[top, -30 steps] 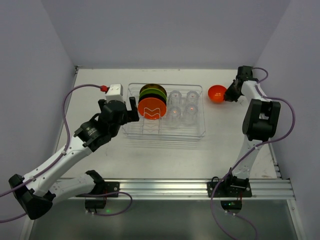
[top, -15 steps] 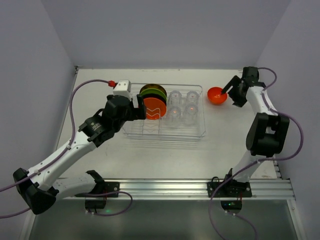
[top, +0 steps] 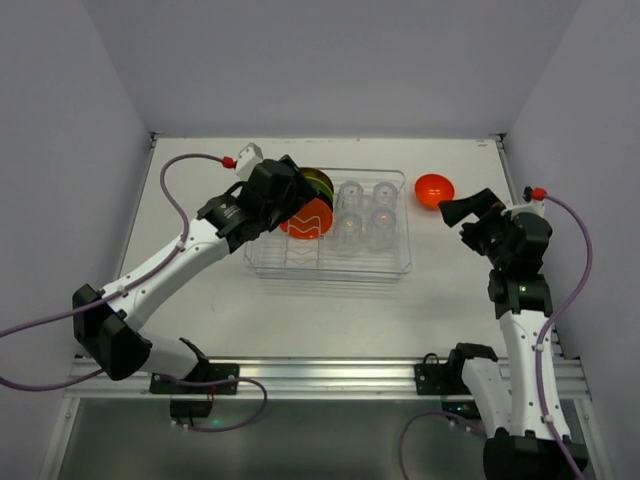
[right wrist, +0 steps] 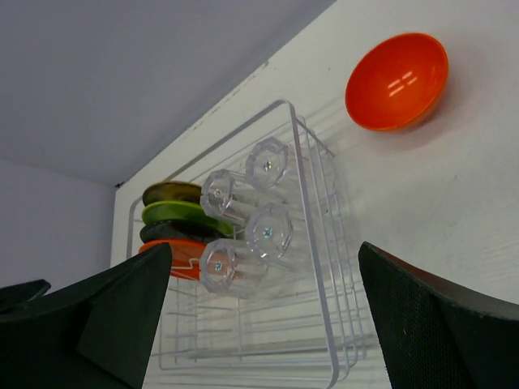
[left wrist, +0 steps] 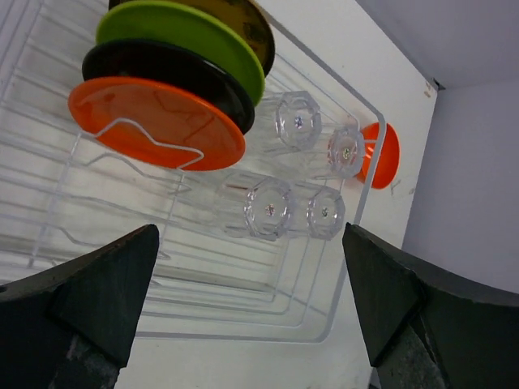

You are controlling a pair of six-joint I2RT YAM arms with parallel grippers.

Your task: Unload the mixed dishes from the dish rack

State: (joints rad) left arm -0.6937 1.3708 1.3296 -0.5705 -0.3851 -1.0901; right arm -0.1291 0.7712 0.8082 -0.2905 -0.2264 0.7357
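Plates (left wrist: 170,73) stood at the dish rack's (top: 330,262) ten o'clock corner. The left end effector (left wrist: 250,235) and right end effector (right wrist: 266,247) were spread wide, empty. The wire divider (left wrist: 174,146) could be snagged if the orange plate (left wrist: 146,113) were gripped low.

The left arm (top: 160,275) folds back from its base to a low elbow at the near left, then stretches its long white forearm diagonally away and to the right, ending in a dark wrist. The left gripper (top: 288,195) points onward to the right with its fingers (left wrist: 97,292) spread wide; in the left wrist view they sit at opposite lower corners with nothing between them. The right arm (top: 520,300) stands almost upright from its base at the near right and bends at the top toward the left. The right gripper (top: 455,213) faces left and away, its fingers (right wrist: 105,312) likewise parted widely and gripping nothing.
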